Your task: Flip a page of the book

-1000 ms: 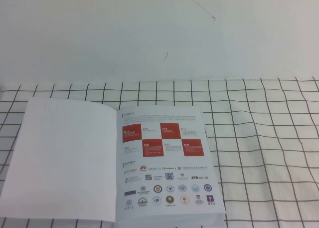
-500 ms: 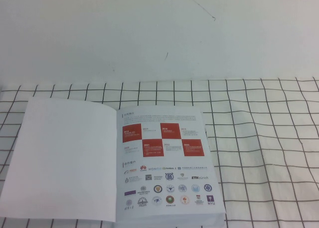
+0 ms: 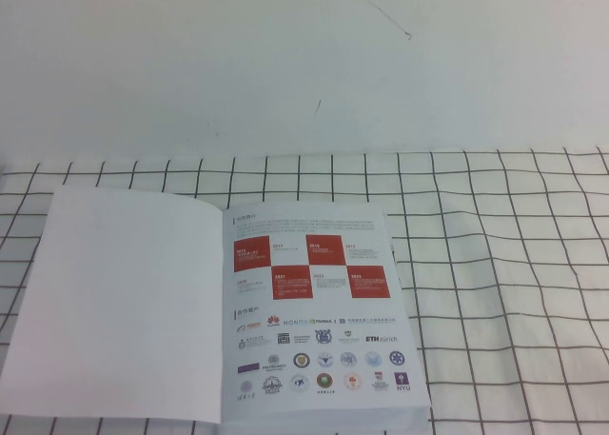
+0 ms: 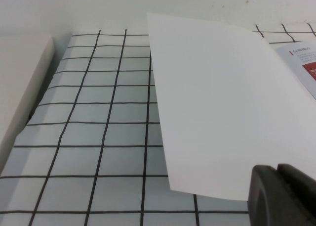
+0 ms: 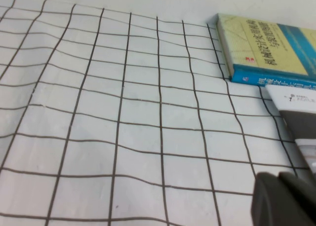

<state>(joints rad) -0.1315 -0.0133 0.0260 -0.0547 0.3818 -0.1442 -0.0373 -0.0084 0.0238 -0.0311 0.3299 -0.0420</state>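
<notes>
The book [image 3: 314, 311] lies open on the checked cloth at the front left of the table. The page [image 3: 124, 306] lies flat to the left with its blank white reverse up; it also shows in the left wrist view [image 4: 227, 102]. The inner page with red squares and logos [image 3: 319, 306] faces up on the right. My left gripper [image 4: 277, 172] is shut and empty, held well above the table, short of the page's near edge. My right gripper [image 5: 279, 180] is shut and empty over bare cloth to the right. Neither gripper shows in the high view.
The checked cloth [image 3: 495, 283] covers the table, slightly wrinkled at the right. A yellow and blue book [image 5: 269, 48] and a white and grey booklet [image 5: 296, 112] lie near my right gripper. A pale box edge [image 4: 19, 92] stands beside the cloth at the left.
</notes>
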